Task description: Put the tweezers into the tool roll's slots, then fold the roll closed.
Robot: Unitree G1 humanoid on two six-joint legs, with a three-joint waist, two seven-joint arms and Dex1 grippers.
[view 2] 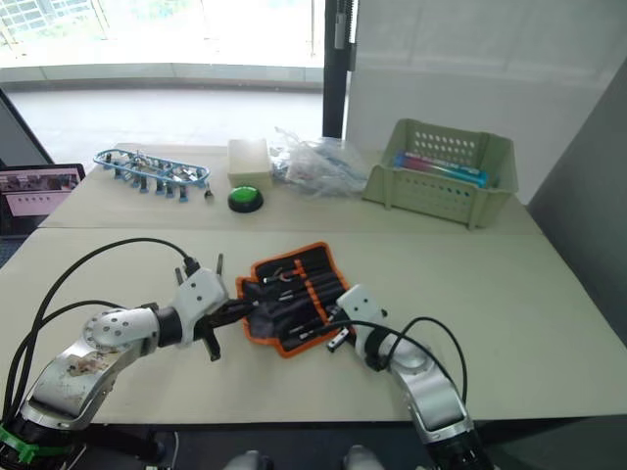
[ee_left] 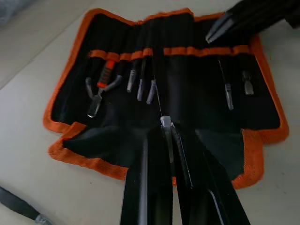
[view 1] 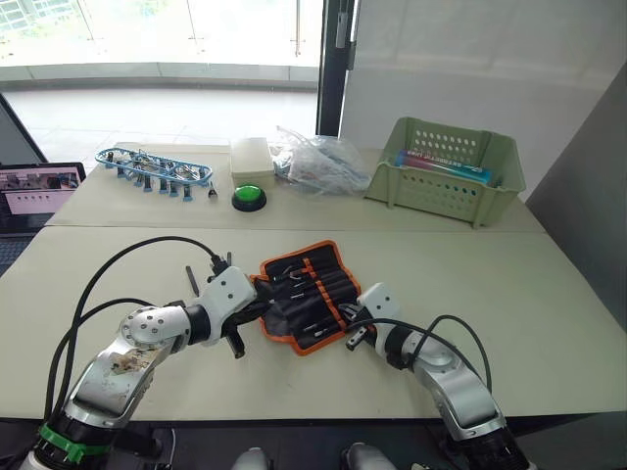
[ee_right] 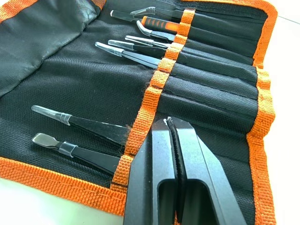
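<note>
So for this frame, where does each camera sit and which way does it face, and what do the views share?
Left eye view: on the head, looking forward and down at the open black fabric tool roll with orange trim on the table; both arms show.
Right eye view: the same scene.
Left wrist view: along the shut left gripper, facing the roll's slim black tweezers.
Right wrist view: along the shut right gripper, over the roll's slots.
All four share the roll.
</note>
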